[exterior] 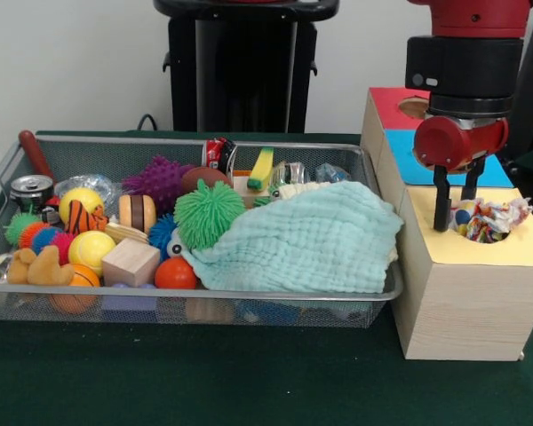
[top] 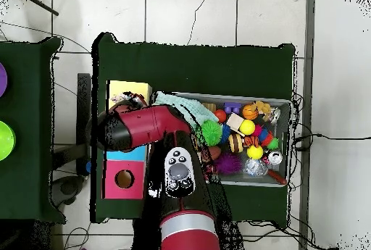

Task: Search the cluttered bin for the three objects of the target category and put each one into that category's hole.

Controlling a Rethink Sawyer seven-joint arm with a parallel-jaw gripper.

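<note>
The silver wire-mesh bin (exterior: pixel 249 294) lies across the table, full of toys; it also shows in the overhead view (top: pixel 288 142). A confetti-print crinkly wrapper (exterior: pixel 490 219) sits in the round hole of the yellow-topped wood box (exterior: pixel 520 251), filling most of the opening. My gripper (exterior: pixel 456 206) hangs just left of the wrapper over the box, its fingers (exterior: pixel 441 202) apart and holding nothing. A clear-whitish crinkly wrapper (exterior: pixel 93 184) lies at the bin's back left, behind a yellow ball. In the overhead view the red arm (top: pixel 145 127) covers the gripper, beside the yellow box (top: pixel 130 89).
A blue-topped box (exterior: pixel 409 161) and a red-topped box (exterior: pixel 386 102) with its own hole (exterior: pixel 414 107) stand behind the yellow one. A mint quilted cloth (exterior: pixel 311 240) covers the bin's right half. Green (exterior: pixel 209 213) and purple (exterior: pixel 160 177) spiky balls, a wooden block (exterior: pixel 131 262) and a can (exterior: pixel 31 188) lie left.
</note>
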